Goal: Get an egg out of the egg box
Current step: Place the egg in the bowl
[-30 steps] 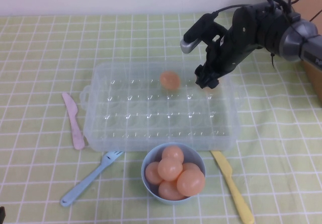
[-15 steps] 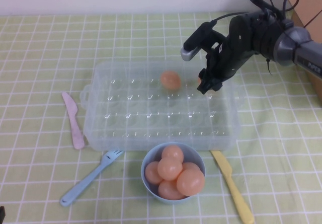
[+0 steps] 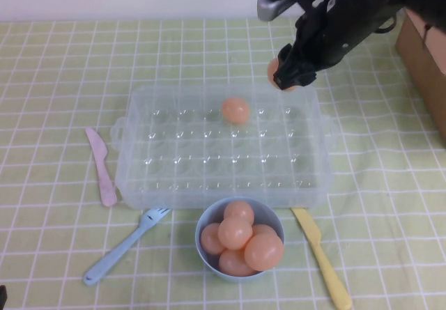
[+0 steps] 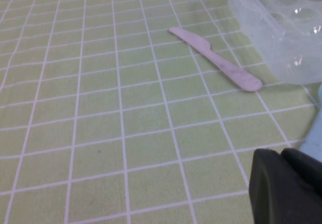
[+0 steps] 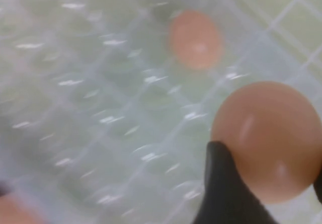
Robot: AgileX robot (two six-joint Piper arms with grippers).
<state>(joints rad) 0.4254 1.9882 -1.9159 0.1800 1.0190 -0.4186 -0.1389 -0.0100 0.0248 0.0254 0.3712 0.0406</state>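
My right gripper [image 3: 286,75] is shut on a peach-orange egg [image 3: 274,69] and holds it in the air above the far right edge of the clear egg box [image 3: 139,184]. In the right wrist view the held egg [image 5: 266,138] sits between the dark fingers of the right gripper [image 5: 271,183], with the egg box [image 5: 75,83] below. One more egg [image 3: 235,110] rests in a far-row cell of the box; it also shows in the right wrist view [image 5: 195,39]. My left gripper [image 4: 289,186] is shut and empty, low over the cloth well to the front left of the box.
A light-blue bowl [image 3: 202,244] holding several eggs stands in front of the box. A pink knife [image 3: 102,167] lies left of the box, a blue fork [image 3: 125,246] front left, a yellow knife [image 3: 322,258] front right. A brown box [image 3: 425,59] stands at the right edge.
My right gripper has risen out of the far right part of the egg box with the egg in its fingers and moved toward the far edge. The other egg stayed put.
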